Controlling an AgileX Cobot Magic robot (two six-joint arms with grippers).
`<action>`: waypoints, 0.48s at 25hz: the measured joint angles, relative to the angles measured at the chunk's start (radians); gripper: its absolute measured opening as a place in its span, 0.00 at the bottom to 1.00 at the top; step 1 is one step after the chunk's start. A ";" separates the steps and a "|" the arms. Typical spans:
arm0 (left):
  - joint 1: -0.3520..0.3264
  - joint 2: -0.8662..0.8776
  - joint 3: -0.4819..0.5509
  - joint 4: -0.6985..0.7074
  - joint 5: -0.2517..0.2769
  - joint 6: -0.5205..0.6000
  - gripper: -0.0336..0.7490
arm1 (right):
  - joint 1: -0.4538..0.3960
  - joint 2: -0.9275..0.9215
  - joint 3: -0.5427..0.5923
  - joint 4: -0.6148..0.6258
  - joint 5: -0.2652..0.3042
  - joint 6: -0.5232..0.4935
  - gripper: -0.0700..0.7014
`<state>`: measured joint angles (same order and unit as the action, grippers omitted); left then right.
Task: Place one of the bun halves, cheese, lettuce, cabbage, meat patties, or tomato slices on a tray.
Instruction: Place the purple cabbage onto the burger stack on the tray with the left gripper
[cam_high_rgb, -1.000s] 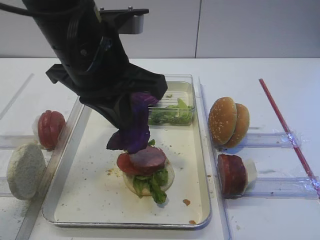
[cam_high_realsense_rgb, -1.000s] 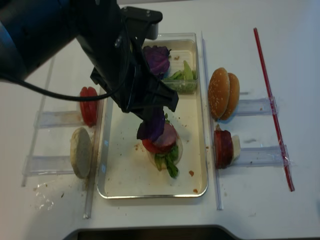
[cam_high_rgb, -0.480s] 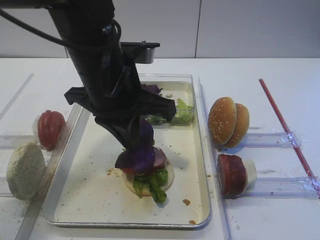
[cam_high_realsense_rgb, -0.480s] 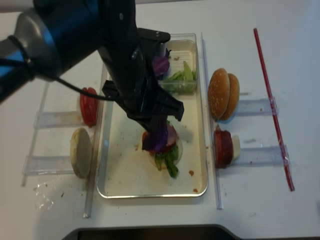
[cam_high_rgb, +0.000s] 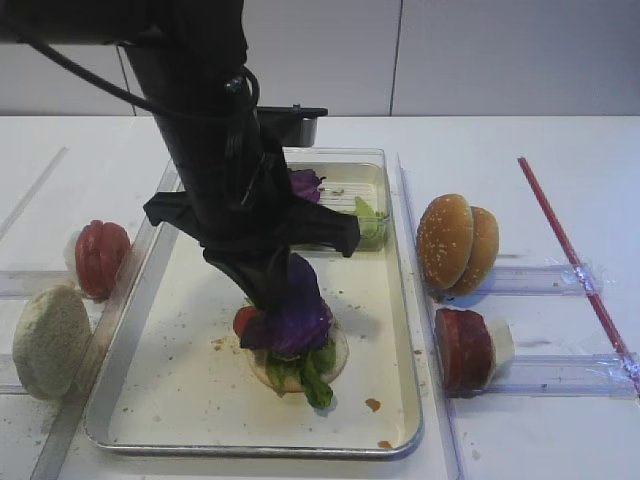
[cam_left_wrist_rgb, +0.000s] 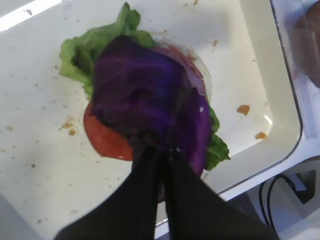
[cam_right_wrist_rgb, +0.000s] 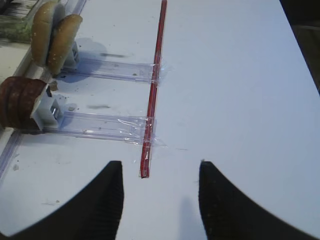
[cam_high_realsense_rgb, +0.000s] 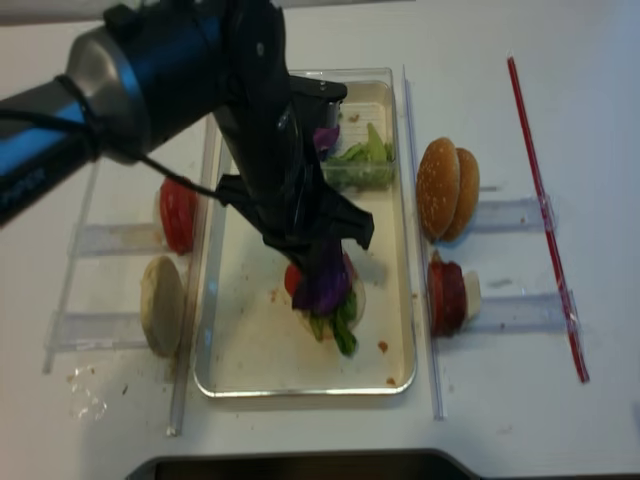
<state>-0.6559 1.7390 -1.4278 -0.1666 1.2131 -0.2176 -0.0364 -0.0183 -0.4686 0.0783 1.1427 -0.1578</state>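
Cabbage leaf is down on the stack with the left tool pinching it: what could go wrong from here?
1. The left tool is shut on the cabbage; lifting before opening would likely drag the leaf off.
2. The tomato slice already pokes out sideways from the stack, so a nudge might slide it onto the tray.
3. The leaf could cling to the tool on release.

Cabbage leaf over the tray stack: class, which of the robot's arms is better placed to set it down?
Left. Its gripper is shut on the cabbage, right over the stack in the tray. The right gripper is open over bare table, far off.
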 joint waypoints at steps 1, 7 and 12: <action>0.000 0.009 0.000 0.000 -0.003 0.000 0.04 | 0.000 0.000 0.000 0.000 0.000 0.000 0.59; 0.000 0.023 0.000 0.000 -0.035 0.000 0.04 | 0.000 0.000 0.000 0.000 0.000 0.000 0.59; 0.000 0.037 0.000 0.010 -0.044 -0.002 0.04 | 0.000 0.000 0.000 0.000 0.000 0.000 0.59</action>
<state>-0.6559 1.7761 -1.4278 -0.1565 1.1694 -0.2194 -0.0364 -0.0183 -0.4686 0.0783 1.1427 -0.1578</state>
